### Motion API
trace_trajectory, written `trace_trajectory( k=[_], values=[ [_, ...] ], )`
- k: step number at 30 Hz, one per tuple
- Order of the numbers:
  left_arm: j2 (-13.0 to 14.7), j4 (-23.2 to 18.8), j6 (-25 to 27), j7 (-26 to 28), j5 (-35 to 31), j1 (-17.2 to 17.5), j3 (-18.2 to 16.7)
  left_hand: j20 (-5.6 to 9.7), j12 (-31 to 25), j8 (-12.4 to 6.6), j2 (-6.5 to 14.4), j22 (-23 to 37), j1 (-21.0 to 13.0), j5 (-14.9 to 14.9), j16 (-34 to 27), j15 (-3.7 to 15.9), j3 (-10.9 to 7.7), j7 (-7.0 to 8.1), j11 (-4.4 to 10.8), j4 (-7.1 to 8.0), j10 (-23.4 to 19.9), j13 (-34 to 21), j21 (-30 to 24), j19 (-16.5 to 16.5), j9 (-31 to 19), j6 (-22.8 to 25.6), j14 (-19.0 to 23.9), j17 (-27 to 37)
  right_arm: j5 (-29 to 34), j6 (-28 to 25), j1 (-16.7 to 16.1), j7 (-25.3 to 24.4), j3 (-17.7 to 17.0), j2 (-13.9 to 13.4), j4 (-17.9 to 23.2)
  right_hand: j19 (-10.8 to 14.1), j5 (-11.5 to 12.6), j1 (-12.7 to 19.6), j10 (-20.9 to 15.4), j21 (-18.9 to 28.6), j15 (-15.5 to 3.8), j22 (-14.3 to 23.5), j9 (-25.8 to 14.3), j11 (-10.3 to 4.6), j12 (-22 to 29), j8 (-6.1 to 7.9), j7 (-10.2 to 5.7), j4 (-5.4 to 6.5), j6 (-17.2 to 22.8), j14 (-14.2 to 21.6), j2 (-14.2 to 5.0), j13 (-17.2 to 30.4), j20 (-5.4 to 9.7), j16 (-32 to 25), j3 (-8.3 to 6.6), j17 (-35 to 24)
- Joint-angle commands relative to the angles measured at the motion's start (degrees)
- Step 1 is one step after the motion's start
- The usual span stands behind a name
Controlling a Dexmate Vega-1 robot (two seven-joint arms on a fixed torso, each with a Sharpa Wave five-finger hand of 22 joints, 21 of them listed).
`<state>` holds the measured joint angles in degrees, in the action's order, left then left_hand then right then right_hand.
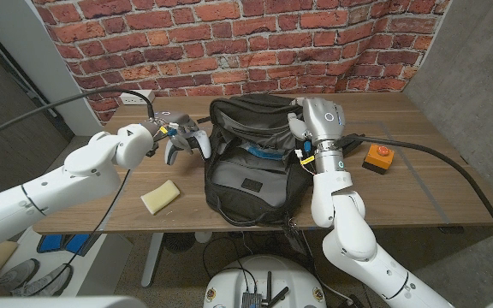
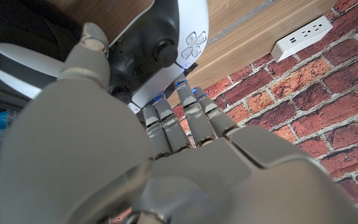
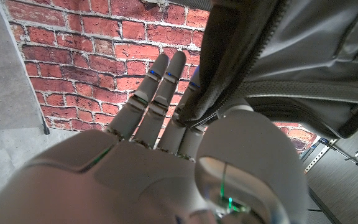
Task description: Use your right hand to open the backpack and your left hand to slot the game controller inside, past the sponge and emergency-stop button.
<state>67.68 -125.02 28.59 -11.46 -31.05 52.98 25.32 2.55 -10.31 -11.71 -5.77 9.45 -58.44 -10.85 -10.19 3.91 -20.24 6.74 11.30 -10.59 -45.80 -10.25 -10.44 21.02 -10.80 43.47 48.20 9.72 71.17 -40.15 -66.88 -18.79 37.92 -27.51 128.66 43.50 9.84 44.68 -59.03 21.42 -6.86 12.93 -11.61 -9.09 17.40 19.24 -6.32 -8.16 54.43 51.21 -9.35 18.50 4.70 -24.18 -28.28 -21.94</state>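
The dark grey backpack [image 1: 251,167] lies in the middle of the table with its top gaping open. My right hand [image 1: 317,120] is at its right upper rim and grips the zippered edge [image 3: 229,93] between thumb and fingers [image 3: 160,81], holding the flap [image 3: 303,56] up. My left hand [image 1: 157,135] holds the white game controller [image 1: 187,137] just left of the backpack's opening, above the table. In the left wrist view the fingers [image 2: 185,118] wrap under the controller [image 2: 166,43]. The yellow sponge [image 1: 159,197] lies front left. The orange emergency-stop button [image 1: 377,157] sits to the right.
Something blue [image 1: 262,154] shows inside the backpack's mouth. A white power strip [image 1: 135,97] sits at the table's back left edge against the brick wall. Black cables run over both arms, and one crosses the table toward the emergency-stop button.
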Motion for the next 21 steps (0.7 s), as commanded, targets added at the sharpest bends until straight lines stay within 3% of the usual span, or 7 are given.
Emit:
trace_trajectory(
  k=[1, 21],
  values=[
    [1.45, -2.87, 0.86, -1.07, 1.77, 1.42, -1.42, 8.91, -0.35, -0.14, 7.33, 0.11, -2.06, -0.23, -0.14, 9.75, -1.69, 0.38, 0.53, 1.09, -0.78, -0.33, -0.17, 0.31, -0.08, 5.28, 2.12, 0.20, -0.81, -0.34, 2.31, -0.37, 0.24, 0.06, -1.79, -0.13, 0.43, 0.56, -0.41, 0.36, -5.91, 0.08, -0.08, 0.08, 0.36, 0.02, -0.96, -0.06, 1.00, 0.49, -1.16, 0.24, 7.54, -0.01, -0.52, -0.28],
    [4.32, -7.57, 1.23, -0.99, 4.42, 3.14, -4.87, 8.88, -0.32, -0.06, 7.32, 0.11, -1.86, -0.24, -0.11, 9.70, -1.76, 0.35, 0.54, 1.13, -0.57, -0.33, -0.17, 0.32, -0.08, 5.06, 2.01, 0.18, -2.66, -0.70, 3.78, -2.37, 0.78, -0.25, -3.10, -0.40, 0.44, 0.47, -0.24, 0.86, -5.80, 0.11, -0.13, 0.18, 0.25, -0.25, -0.88, -0.05, 1.07, 0.52, -1.15, 0.78, 7.53, 0.13, -0.58, -0.55]
  ],
)
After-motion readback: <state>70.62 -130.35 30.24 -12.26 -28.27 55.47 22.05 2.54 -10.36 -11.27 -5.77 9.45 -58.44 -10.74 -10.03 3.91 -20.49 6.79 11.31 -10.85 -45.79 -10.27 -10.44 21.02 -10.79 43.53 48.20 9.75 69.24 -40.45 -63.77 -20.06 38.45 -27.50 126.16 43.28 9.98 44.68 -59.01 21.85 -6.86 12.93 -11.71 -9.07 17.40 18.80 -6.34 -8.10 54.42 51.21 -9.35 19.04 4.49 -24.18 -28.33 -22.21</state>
